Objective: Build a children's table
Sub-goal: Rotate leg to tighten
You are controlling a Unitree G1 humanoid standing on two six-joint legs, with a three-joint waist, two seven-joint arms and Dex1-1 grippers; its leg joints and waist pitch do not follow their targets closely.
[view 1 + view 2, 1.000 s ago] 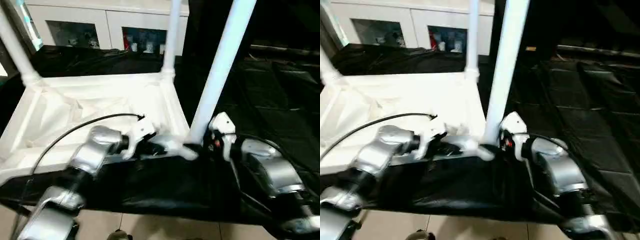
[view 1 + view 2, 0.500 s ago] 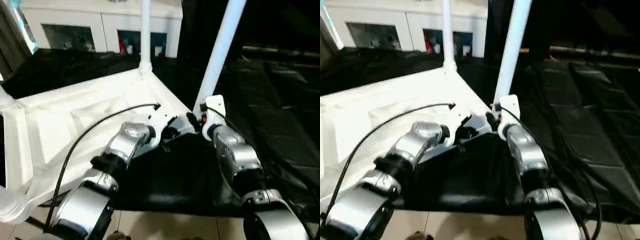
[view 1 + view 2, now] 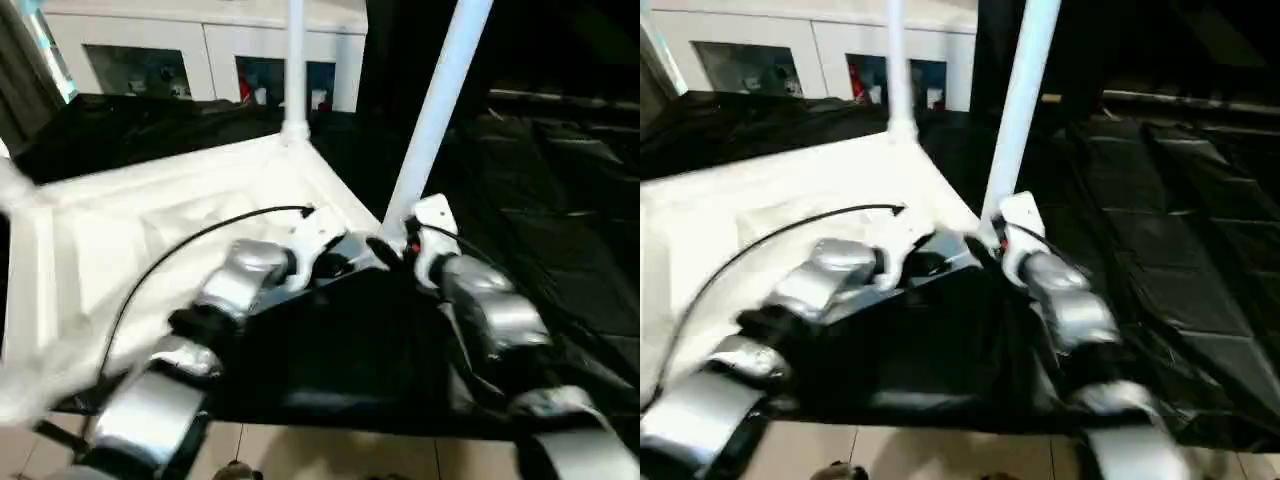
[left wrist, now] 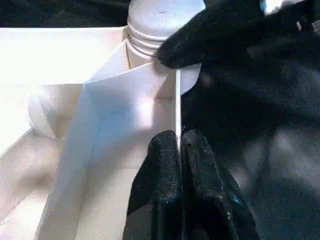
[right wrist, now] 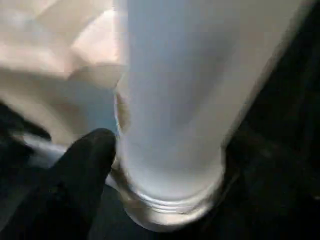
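While the tabletop had turned between one second before and now, it lay underside up on the black-draped worktop [image 3: 560, 250], and the leg [image 3: 430, 120] rose steeply from the near corner socket, its long axis leaning slightly right. In the left wrist view the left claw [image 4: 179, 142] was pinching the tabletop's thin rim. In the right wrist view the right claw [image 5: 95, 150] touched the leg's base; it was open, but how wide its spread was I could not tell. The leg seemed to be seated.
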